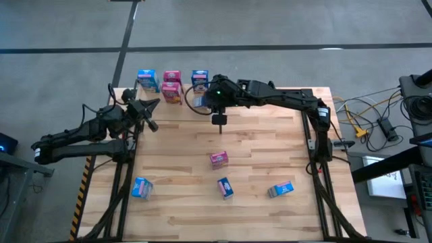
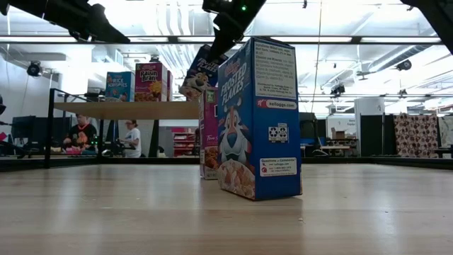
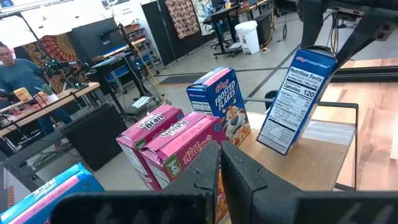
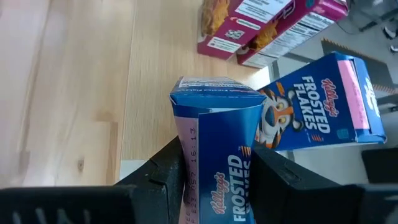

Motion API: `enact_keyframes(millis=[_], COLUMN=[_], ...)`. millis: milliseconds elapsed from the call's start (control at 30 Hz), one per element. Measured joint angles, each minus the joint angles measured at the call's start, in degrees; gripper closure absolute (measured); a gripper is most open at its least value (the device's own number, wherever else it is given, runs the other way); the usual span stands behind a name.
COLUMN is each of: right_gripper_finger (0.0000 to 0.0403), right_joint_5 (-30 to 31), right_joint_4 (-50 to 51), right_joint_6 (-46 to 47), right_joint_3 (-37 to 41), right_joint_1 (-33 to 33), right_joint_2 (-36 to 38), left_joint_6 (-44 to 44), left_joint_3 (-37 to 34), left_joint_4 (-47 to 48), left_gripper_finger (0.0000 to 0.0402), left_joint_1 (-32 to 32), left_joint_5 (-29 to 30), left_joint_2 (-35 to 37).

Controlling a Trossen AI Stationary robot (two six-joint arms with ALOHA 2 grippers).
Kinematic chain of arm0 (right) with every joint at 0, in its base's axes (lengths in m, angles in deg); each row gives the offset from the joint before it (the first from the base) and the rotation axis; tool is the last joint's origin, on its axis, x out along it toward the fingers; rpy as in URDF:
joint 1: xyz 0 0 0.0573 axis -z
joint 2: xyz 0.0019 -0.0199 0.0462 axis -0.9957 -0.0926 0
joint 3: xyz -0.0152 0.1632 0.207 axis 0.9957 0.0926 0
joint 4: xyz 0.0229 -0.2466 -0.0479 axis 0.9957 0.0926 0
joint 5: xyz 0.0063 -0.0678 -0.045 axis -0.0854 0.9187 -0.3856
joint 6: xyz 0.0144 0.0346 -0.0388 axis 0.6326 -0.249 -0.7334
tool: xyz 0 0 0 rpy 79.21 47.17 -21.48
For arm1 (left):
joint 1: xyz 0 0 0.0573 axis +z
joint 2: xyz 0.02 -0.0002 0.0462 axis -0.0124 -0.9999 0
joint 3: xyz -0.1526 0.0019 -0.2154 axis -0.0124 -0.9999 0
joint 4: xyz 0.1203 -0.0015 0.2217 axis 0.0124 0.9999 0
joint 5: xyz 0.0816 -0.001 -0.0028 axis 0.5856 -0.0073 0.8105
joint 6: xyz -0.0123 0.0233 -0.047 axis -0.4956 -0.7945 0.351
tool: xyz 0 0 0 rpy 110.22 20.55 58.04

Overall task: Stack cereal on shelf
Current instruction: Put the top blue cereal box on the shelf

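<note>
Right gripper (image 4: 214, 177): clenched on a blue Frosted Flakes box (image 4: 217, 137), held tilted above the shelf (image 1: 189, 111) at the table's far edge.
Shelf contents: two blue boxes (image 1: 147, 79), two pink boxes (image 1: 171, 88).
Left gripper (image 3: 219, 171): fingers pressed together, empty, near the shelf's left end.
Tabletop (image 1: 270, 145): one pink box (image 1: 218, 158), three blue boxes (image 1: 225, 187) lying loose.
</note>
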Motion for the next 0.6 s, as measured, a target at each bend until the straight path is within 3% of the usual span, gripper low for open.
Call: enact_keyframes(millis=[167, 600], right_gripper_finger=[0.0279, 0.0201], right_joint_5=[0.0, 0.0], right_joint_4=[-0.2, -1.6], right_joint_6=[2.6, 3.8], right_joint_3=[0.0, 0.0], right_joint_1=[0.1, 0.1], right_joint_2=[0.0, -0.1], left_joint_6=[0.0, 0.0], left_joint_3=[0.0, 0.0], left_joint_4=[0.0, 0.0], left_gripper_finger=[0.0401, 0.0401], left_joint_1=[0.0, 0.0], left_joint_5=[0.0, 0.0], left_joint_2=[0.0, 0.0])
